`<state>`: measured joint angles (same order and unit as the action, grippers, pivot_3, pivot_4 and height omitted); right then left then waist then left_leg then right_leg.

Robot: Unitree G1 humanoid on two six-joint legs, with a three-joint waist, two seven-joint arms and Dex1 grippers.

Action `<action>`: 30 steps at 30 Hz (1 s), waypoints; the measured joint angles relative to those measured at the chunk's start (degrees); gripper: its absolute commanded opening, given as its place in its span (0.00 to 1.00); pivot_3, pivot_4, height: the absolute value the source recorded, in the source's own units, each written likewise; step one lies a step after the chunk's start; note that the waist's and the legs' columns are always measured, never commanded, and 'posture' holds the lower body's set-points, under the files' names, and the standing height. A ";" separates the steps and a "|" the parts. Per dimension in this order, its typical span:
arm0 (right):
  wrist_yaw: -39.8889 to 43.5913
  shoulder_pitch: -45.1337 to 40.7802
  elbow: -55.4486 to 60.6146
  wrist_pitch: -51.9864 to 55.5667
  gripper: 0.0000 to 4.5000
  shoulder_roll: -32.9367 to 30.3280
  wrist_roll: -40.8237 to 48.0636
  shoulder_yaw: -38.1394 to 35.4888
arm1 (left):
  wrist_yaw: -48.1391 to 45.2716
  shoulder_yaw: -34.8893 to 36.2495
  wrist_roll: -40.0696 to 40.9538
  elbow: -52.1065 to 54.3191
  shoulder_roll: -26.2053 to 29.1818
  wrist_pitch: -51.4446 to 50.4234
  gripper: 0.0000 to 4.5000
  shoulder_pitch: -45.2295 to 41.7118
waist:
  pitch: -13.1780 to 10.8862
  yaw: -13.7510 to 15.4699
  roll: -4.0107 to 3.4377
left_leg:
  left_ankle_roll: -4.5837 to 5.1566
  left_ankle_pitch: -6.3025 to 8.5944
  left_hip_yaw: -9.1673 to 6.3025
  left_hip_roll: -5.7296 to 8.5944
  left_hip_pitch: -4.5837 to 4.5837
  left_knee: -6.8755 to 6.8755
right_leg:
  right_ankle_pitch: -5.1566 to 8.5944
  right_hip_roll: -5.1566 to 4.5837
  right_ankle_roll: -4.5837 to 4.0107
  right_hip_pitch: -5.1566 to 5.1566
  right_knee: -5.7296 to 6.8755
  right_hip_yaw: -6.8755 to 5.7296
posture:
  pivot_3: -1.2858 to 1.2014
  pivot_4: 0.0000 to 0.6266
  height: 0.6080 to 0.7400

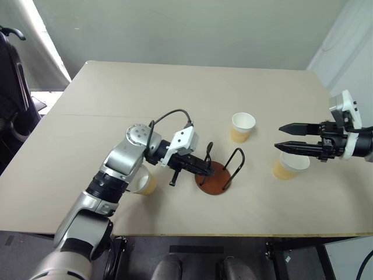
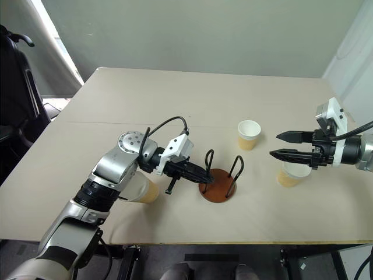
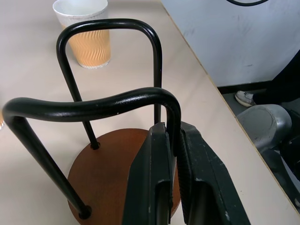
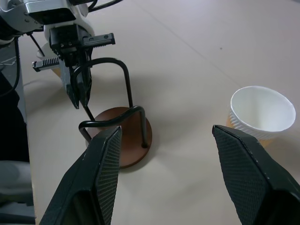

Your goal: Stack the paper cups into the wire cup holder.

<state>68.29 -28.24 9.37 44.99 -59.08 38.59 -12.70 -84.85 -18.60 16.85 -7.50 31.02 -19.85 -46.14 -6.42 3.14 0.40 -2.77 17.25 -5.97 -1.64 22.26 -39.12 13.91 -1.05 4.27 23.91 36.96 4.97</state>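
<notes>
Left end effector (image 1: 205, 169) clamped on wire cup holder (image 1: 217, 181); right end effector (image 1: 285, 137) agape

A reddish-brown disc base (image 1: 214, 177) carries two black wire loops (image 1: 234, 168); black fingers of the left gripper (image 3: 174, 154) pinch the nearer loop. Just beyond the far loop stands a paper cup (image 3: 84, 31), white inside, with tan ribbed sides. Under the black right gripper (image 1: 281, 137), another white-and-tan cup (image 1: 289, 165) sits on the pale beige table (image 1: 175, 93).
</notes>
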 measured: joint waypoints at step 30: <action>1.64 -1.04 -0.01 0.39 0.69 -0.68 -0.03 1.01 | -5.16 -0.19 2.19 -6.82 8.89 -0.10 0.99 -5.61 | 0.00 -0.17 0.00 | 0.01 0.00 -0.02 -0.01 -0.04 0.01 | 0.01 0.01 0.01 0.00 0.00 0.01 | 0.52 0.24 1.00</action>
<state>69.92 -29.28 9.36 45.39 -59.76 38.56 -11.70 -90.01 -18.79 19.04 -14.32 39.92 -19.94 -51.74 -6.42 2.97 0.40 -2.76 17.25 -5.98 -1.65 22.22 -39.12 13.92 -1.04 4.28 23.91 36.96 4.98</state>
